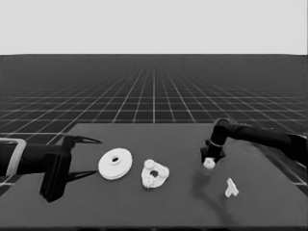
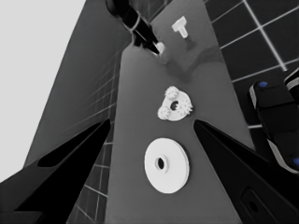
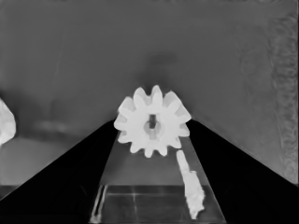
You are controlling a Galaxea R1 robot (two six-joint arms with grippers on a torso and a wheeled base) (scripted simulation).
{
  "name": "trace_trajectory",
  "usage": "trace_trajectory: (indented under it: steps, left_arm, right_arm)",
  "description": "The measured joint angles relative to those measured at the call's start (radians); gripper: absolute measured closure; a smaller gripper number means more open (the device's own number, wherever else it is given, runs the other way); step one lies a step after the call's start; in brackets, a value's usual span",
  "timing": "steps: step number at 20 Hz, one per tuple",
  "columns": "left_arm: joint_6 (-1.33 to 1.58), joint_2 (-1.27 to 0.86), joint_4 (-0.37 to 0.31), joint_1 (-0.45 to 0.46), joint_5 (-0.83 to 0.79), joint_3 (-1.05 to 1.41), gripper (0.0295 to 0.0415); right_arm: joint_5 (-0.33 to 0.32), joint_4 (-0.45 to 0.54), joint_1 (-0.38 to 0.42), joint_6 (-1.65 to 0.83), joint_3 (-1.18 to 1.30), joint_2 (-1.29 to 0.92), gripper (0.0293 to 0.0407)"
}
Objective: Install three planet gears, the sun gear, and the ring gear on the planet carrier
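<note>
My right gripper (image 1: 209,160) is shut on a small toothed gear (image 1: 208,164), held a little above the table right of centre, with its shadow below. The right wrist view shows this gear (image 3: 152,126) pinched between both fingertips. The planet carrier, the smaller round part (image 1: 155,174), lies at the table's middle with three gears on it (image 2: 173,93) around its open centre hole. The ring gear, the larger round part (image 1: 115,164), lies just left of it. My left gripper (image 1: 97,156) waits open at the table's left end, beside the larger part without holding it.
A thin white piece (image 1: 231,187) lies near the front right of the table, close below the right gripper's spot. Dark machinery with blue lights (image 2: 275,126) shows past the table's edge in the left wrist view.
</note>
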Motion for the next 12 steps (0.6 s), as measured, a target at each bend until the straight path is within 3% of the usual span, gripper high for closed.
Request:
trace_trajectory:
  steps: [3, 8, 9, 10, 12]
  left_arm:
    - [0.000, 0.000, 0.000, 0.000, 0.000, 0.000, 0.0326]
    - [0.000, 0.000, 0.000, 0.000, 0.000, 0.000, 0.0326]
    - [0.000, 0.000, 0.000, 0.000, 0.000, 0.000, 0.0326]
    - [0.000, 0.000, 0.000, 0.000, 0.000, 0.000, 0.0326]
    - [0.000, 0.000, 0.000, 0.000, 0.000, 0.000, 0.0326]
  right_arm:
    - [-0.035, 0.045, 0.061, 0.006, 0.019, -0.009, 0.0390]
    - [-0.043, 0.056, 0.073, 0.006, 0.020, -0.010, 0.0390]
    - [-0.080, 0.024, 0.071, 0.312, 0.118, 0.104, 0.0390]
    - [-0.102, 0.018, 0.069, 0.460, 0.107, 0.314, 0.0388]
    - [-0.109, 0.020, 0.068, 0.500, -0.046, 0.549, 0.0388]
